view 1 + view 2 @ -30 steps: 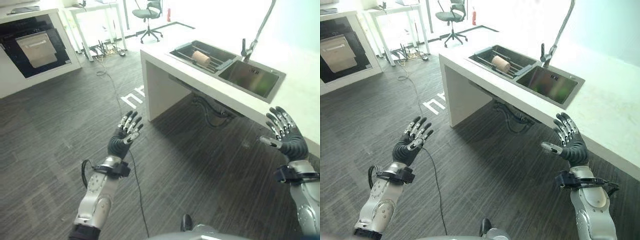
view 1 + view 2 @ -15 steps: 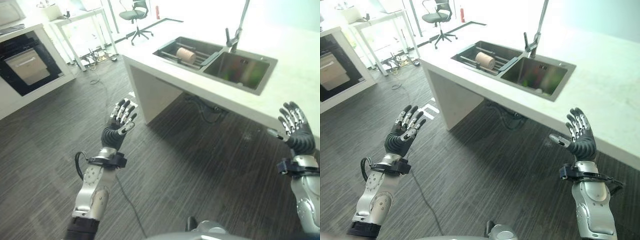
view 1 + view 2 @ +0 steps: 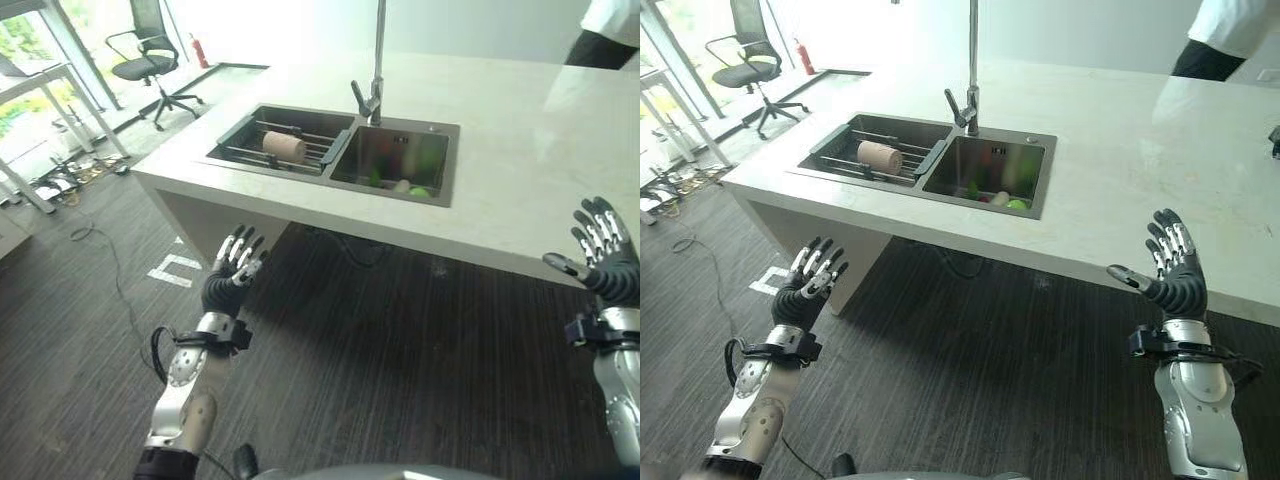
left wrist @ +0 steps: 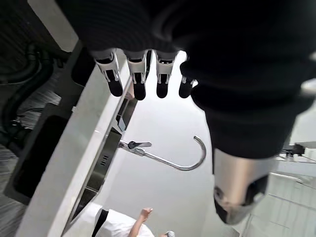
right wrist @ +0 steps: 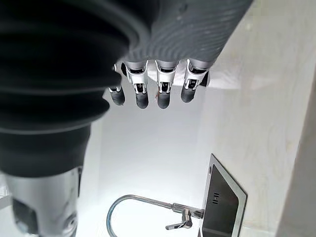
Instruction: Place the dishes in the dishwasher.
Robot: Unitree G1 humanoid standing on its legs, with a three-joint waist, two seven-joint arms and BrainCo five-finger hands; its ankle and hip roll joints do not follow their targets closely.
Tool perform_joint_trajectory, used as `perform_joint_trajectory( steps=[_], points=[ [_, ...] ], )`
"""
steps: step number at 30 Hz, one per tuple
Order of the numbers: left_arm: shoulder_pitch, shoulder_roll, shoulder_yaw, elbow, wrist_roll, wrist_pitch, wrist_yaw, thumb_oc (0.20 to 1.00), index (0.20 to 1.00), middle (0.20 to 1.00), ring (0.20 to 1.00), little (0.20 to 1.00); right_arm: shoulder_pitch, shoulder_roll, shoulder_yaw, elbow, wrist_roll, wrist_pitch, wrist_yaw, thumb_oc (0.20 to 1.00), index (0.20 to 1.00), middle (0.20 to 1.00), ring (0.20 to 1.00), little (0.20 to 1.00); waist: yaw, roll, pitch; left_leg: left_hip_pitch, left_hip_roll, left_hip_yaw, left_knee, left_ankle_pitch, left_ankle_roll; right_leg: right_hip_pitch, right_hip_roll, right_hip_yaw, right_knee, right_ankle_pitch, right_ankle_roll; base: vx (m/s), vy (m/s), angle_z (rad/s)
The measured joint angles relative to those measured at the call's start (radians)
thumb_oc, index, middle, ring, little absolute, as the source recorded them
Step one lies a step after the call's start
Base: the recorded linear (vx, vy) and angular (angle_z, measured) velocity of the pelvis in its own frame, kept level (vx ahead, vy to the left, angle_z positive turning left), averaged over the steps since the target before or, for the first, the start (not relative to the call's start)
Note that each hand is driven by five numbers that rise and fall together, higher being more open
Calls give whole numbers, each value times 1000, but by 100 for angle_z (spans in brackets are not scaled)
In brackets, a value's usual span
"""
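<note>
You have both hands raised in front of the white counter (image 3: 1110, 215) with nothing in them. Your left robot hand (image 3: 229, 283) hovers over the dark floor (image 3: 980, 370) near the counter's left corner, fingers straight and spread. Your right robot hand (image 3: 1175, 274) is held up at the counter's near edge on the right, fingers likewise straight and apart, thumb out to the side.

Some small things (image 3: 1002, 199) lie in the right basin of the double sink (image 3: 875, 182); you can make out green and pale shapes there, but the basin wall cuts them off and they are too small to tell apart. A tan roll (image 3: 879, 157) rests on the rack in the left basin. The tall faucet (image 3: 971, 70) stands behind the divider.

White markings on the floor (image 3: 173, 269) by the counter's left end are partly hidden and unreadable. A person in white (image 3: 1230, 30) is cropped at the far right corner. An office chair (image 3: 152, 57) stands far left.
</note>
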Motion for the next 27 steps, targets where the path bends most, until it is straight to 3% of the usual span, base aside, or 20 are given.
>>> perform_joint_trajectory(
  steps=[1,2,3,5,7,8,9,10,11,12,13,14,15,16,17,18,20,23,26,27],
  points=[
    [-2,-4,6,-2,-8,-4,-9,1000,1000,1000,1000,1000,-1,-20,-18,-5,11,10,2,1000,1000,1000,1000,1000,-5,17,-3,50,-44,0,1,-16,27,1,-31,8,4,-5,27,404,625,-85],
    [-5,8,17,-4,-26,-8,-24,1000,1000,1000,1000,1000,-8,-11,-21,-19,31,16,10,1000,1000,1000,1000,1000,5,21,-6,108,-109,-31,5,3,27,-2,-81,24,56,-20,57,342,527,-97],
    [-3,6,31,-6,-28,-12,-25,1000,1000,1000,1000,1000,7,13,-2,-37,40,16,11,1000,1000,1000,1000,1000,5,-9,-12,133,-187,-35,0,24,78,-29,-144,-8,126,-4,78,338,542,-70],
    [-56,10,7,-2,-28,-13,-29,1000,1000,1000,1000,1000,26,42,1,-62,48,15,6,1000,1000,1000,1000,1000,-5,-36,-20,132,-266,-31,0,-6,126,-52,-222,-81,179,82,107,307,484,14],
    [-127,10,-15,-8,-27,-14,-50,1000,1000,1000,1000,1000,35,94,18,-97,46,13,10,1000,1000,1000,1000,1000,-1,-30,-23,111,-328,-65,0,-21,211,-212,-285,-72,422,155,159,271,397,56],
    [-125,10,-7,-8,-27,-15,-51,1000,1000,1000,1000,1000,47,107,24,-98,44,14,14,1000,1000,1000,1000,1000,3,-23,-27,111,-341,-61,6,-28,242,-264,-272,-63,478,108,173,308,462,42],
    [-121,18,2,-9,-27,-13,-50,1000,1000,1000,1000,1000,60,107,21,-103,43,14,19,1000,1000,1000,1000,1000,12,-27,-32,114,-356,-58,7,-26,251,-302,-253,-67,507,109,175,251,384,21],
    [-114,29,11,-17,-24,-10,-47,1000,1000,1000,1000,1000,81,110,12,-123,43,13,24,1000,1000,1000,1000,1000,27,-35,-40,119,-386,-47,7,-34,260,-348,-257,-125,529,186,140,216,299,-21],
    [-94,32,17,-31,-23,-9,-44,1000,1000,1000,1000,1000,70,128,11,-118,42,12,30,1000,1000,1000,1000,1000,53,-17,-41,124,-384,-14,7,-46,268,-375,-270,-145,543,246,149,188,210,-52],
    [-85,36,24,-36,-23,-8,-39,1000,1000,1000,1000,1000,41,143,20,-83,36,13,38,1000,1000,1000,1000,1000,59,-7,-40,130,-381,7,7,-53,272,-391,-282,-201,556,222,137,180,173,-72],
    [-80,37,29,-39,-23,-8,-34,1000,1000,1000,1000,1000,23,141,34,-55,25,17,42,1000,1000,1000,1000,1000,59,-5,-41,131,-372,24,7,-57,265,-389,-264,-259,523,155,119,201,167,-62],
    [-76,41,29,-50,-24,-6,-25,1000,1000,1000,1000,1000,21,140,50,-56,23,17,45,1000,1000,1000,1000,1000,63,-5,-40,131,-358,45,7,-61,257,-364,-200,-324,397,110,113,199,130,-45],
    [-78,40,28,-50,-24,-5,-24,1000,1000,1000,1000,1000,18,139,51,-59,23,16,48,1000,1000,1000,1000,1000,61,-16,-43,132,-361,47,7,-64,252,-355,-173,-340,346,106,111,214,117,-38],
    [-78,40,20,-55,-24,-2,-11,1000,1000,1000,1000,1000,12,122,53,-58,24,17,43,1000,1000,1000,1000,1000,58,-35,-48,137,-369,60,7,-73,238,-308,-112,-371,189,113,98,171,53,-21],
    [-77,42,13,-61,-24,-2,-3,1000,1000,1000,1000,1000,4,108,53,-55,24,17,42,1000,1000,1000,1000,1000,63,-48,-51,140,-380,72,7,-76,234,-279,-86,-393,97,133,72,151,14,-29],
    [-72,43,7,-62,-24,-1,7,1000,1000,1000,1000,1000,-17,95,54,-49,24,17,42,1000,1000,1000,1000,1000,66,-57,-51,148,-396,83,7,-82,225,-251,-82,-393,32,170,31,122,-11,-23],
    [-58,36,2,-68,-24,-2,17,1000,1000,1000,1000,1000,-32,89,55,-37,24,18,36,1000,1000,1000,1000,1000,69,-67,-58,151,-413,94,7,-91,215,-201,-83,-381,-63,221,14,91,-39,-19],
    [-43,-3,-15,-72,-23,7,19,1000,1000,1000,1000,1000,-40,80,94,-38,21,27,18,1000,1000,1000,1000,1000,69,6,-34,137,-377,106,6,-89,207,-221,-48,-378,-57,222,4,111,-127,-13],
    [-44,-1,-4,-82,-24,7,17,1000,1000,1000,1000,1000,-39,82,116,-16,-5,29,18,1000,1000,1000,1000,1000,49,50,-17,145,-336,140,6,-88,199,-258,-40,-391,11,171,39,150,-242,-8],
    [-43,-2,3,-82,-25,7,16,1000,1000,1000,1000,1000,-30,82,115,2,-13,28,18,1000,1000,1000,1000,1000,49,46,-16,158,-328,154,6,-88,198,-254,-41,-410,23,145,34,173,-315,-7]
  ],
)
